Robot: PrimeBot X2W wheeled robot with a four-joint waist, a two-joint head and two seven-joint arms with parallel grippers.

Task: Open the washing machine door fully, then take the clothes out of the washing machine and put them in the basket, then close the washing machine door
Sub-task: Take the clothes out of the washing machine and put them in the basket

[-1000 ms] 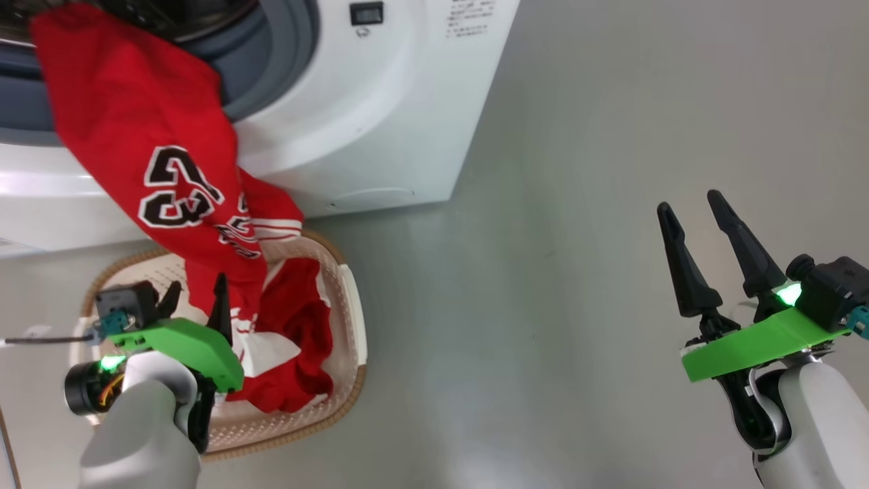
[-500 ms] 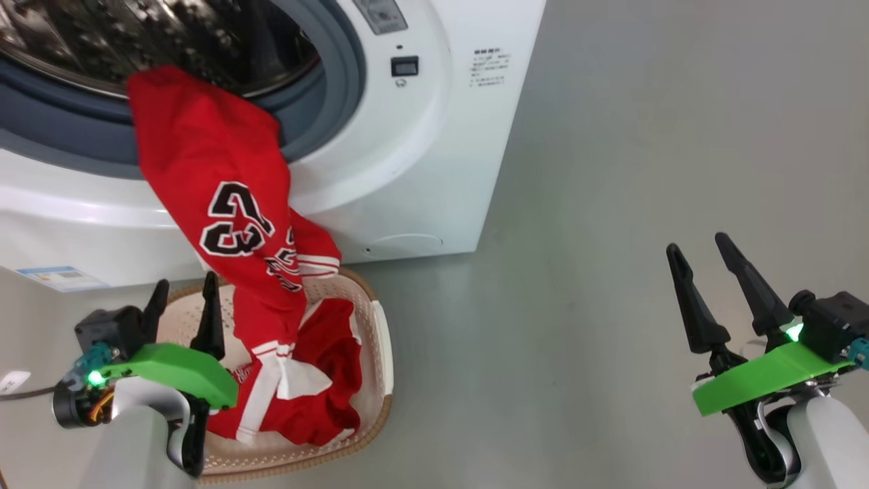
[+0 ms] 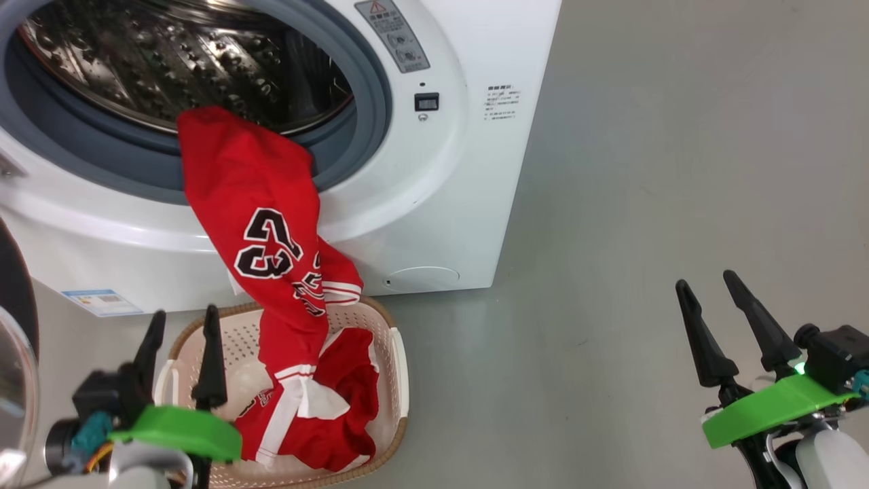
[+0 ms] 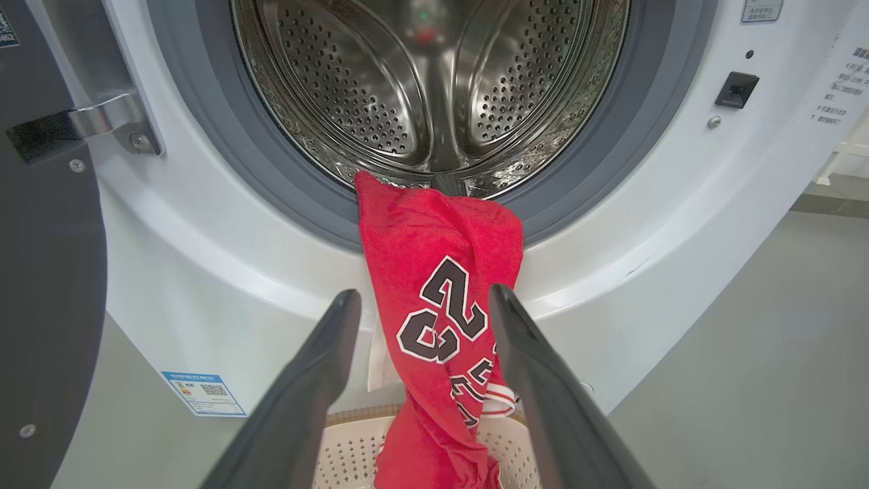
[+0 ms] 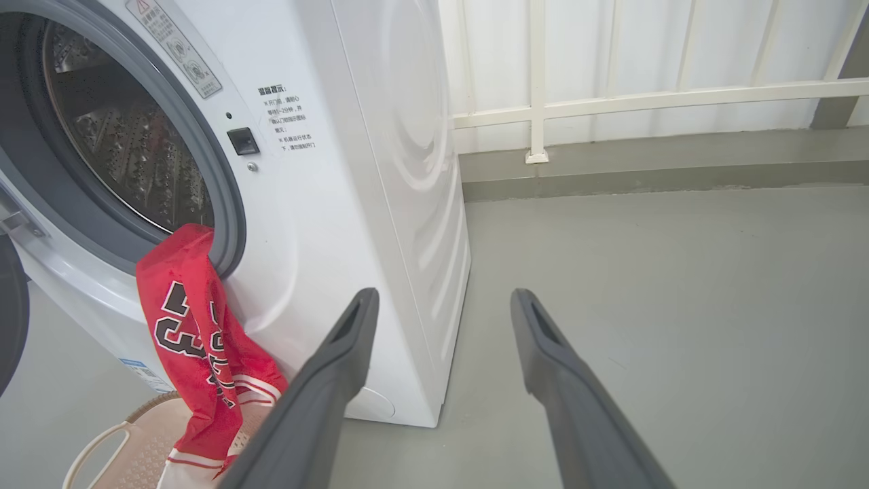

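Two long dark fingers of the left gripper (image 3: 185, 314) stand spread wide and empty, just left of the bright red numbered jersey (image 3: 265, 204) and not touching it. That jersey hangs from the drum lip of the big white washing machine (image 3: 441, 204), over the grey gasket (image 3: 370, 109), down into the cream perforated plastic basket (image 3: 402, 373), onto another red-and-white garment (image 3: 339, 407). The right gripper (image 3: 706, 280), equally wide and empty, hovers above the grey floor (image 3: 611, 272), well apart.

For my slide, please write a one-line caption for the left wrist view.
Open left gripper faces a red jersey draped from the washing machine into the basket.
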